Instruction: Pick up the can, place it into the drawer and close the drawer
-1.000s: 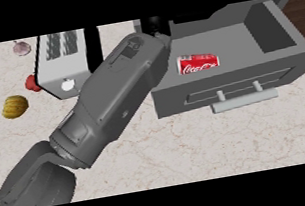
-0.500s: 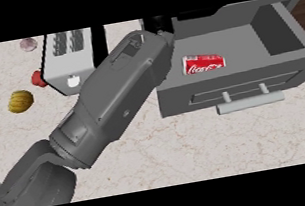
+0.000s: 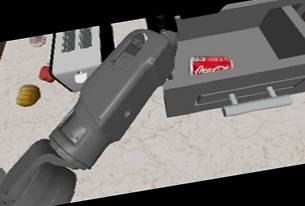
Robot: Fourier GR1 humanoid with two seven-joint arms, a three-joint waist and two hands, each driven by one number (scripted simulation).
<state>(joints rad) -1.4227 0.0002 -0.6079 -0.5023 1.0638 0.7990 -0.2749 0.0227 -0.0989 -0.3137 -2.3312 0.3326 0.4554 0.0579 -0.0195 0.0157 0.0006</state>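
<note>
The can (image 3: 212, 63) lies on its side inside the open drawer (image 3: 243, 91), by its left wall. The left hand (image 3: 162, 23) sits just outside that wall, seemingly apart from the can. It is mostly hidden by its forearm (image 3: 111, 102), so I cannot tell how open it is.

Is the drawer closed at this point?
No, the drawer stands pulled out, with the red can lying on its side inside it.

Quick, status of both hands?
Left hand: mostly hidden behind its own forearm, next to the open drawer; open or shut cannot be told.
Right hand: not in view.
</note>
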